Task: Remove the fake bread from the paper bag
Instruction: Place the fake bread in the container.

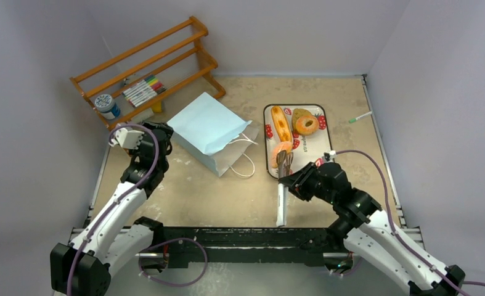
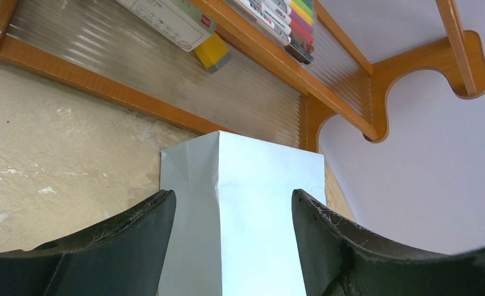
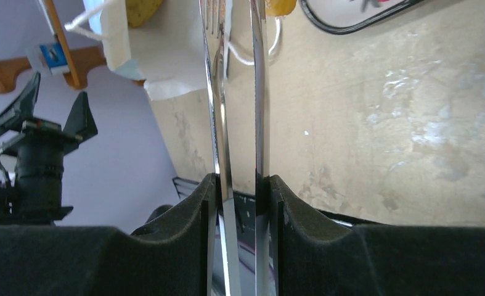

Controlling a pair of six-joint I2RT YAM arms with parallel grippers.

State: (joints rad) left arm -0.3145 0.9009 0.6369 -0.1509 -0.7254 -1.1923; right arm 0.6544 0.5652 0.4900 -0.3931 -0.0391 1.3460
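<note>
Top external view: paper bag (image 1: 207, 126) mouth faces right gripper (image 1: 284, 180), clenched on tongs (image 1: 281, 206); left gripper (image 1: 161, 137), released, straddles closed end.

We see a robotics lab cell: plain pale walls (image 1: 289, 37) box in a scuffed table (image 1: 227, 197), two cabled arms (image 1: 119, 206) bolted to a rail (image 1: 246, 237) at its near edge.

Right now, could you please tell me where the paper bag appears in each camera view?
Top external: paper bag left of centre, beside the strawberry-print tray.
Left wrist: paper bag bottom centre, between the left gripper's fingers.
Right wrist: paper bag upper left, white inside showing.
Shared landmark: orange wooden rack.
</note>
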